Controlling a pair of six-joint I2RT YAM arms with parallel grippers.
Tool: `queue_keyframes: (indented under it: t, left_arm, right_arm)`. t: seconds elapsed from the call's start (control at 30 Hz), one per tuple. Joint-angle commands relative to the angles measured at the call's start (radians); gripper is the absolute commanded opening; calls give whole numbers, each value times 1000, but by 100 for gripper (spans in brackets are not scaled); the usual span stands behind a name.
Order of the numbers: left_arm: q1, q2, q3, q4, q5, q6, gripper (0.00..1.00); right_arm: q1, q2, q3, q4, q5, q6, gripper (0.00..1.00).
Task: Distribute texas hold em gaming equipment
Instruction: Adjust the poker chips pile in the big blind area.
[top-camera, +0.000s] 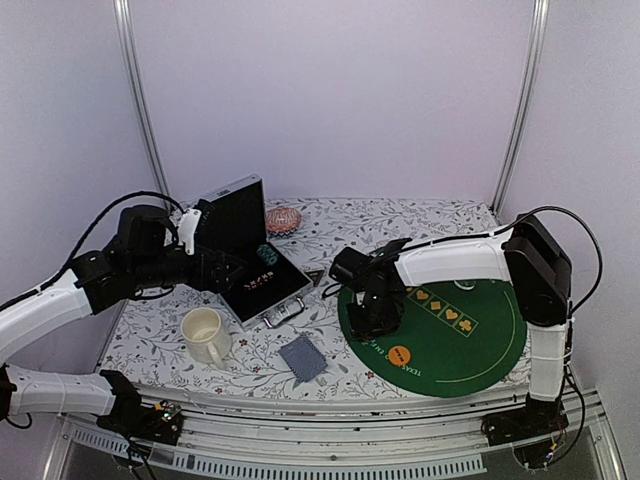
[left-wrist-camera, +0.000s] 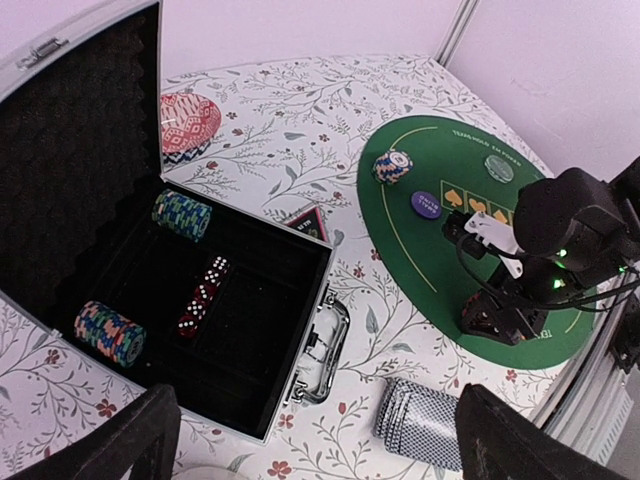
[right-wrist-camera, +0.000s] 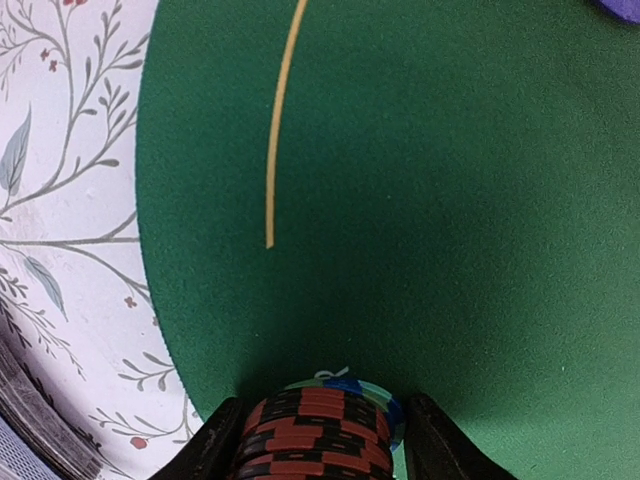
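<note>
- Red-and-black poker chip stack (right-wrist-camera: 318, 415) is the piece in play for us. It sits on the green felt mat (top-camera: 480, 345), near the mat's 9 o'clock edge seen from overhead, and at 6 o'clock in the right wrist view.
- The right gripper (right-wrist-camera: 320, 445) has a finger on either side of that stack, right up against the chip edges. We honestly can't tell whether it's pinching or just bracketing.
- The left gripper (left-wrist-camera: 318, 400) is gaping wide with nothing in it. It hovers by the open black case (left-wrist-camera: 255, 340), around 9 o'clock on the tabletop (top-camera: 400, 215).
- Our guess on handling: each chip is hard and stiff, but the stack is only loose discs with smooth faces. Tilt it or squeeze off-centre and we'd expect it to shear and spill.
- So we'd grab across the rims, at mid-height or lower, with the jaws square to the column. Firm pressure should be fine since nothing looks crushable, and we'd keep it upright.
- Also on the mat are a second chip stack (left-wrist-camera: 393, 165), a purple disc (left-wrist-camera: 426, 204) and a clear disc (left-wrist-camera: 499, 167).
- The card deck (top-camera: 303, 357) lies at 6 o'clock on the tabletop. It's probably slick and will fan out, so we'd pinch it by the long edges.
</note>
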Motion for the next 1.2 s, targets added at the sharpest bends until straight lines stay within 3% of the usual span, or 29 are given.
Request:
queue_keyframes:
  t: [0.0, 0.33, 0.5, 0.83, 0.97, 1.17]
  left_arm:
    - [16, 6, 4, 3, 14, 9, 98]
    - [33, 9, 2, 10, 33, 6, 98]
    - [40, 9, 1, 10, 39, 5, 98]
    - [52, 12, 0, 12, 48, 4, 98]
    - [55, 16, 0, 12, 50, 4, 98]
    - [55, 26, 3, 14, 49, 14, 98]
  right_arm:
    - [9, -6, -19, -13, 13, 1, 52]
    - [12, -15, -26, -7, 7, -4, 48]
    - [12, -10, -28, -11, 7, -8, 60]
    - [16, -13, -28, -23, 17, -15, 64]
    - [15, -40, -13, -33, 29, -34, 71]
    - [15, -86, 19, -52, 51, -63, 91]
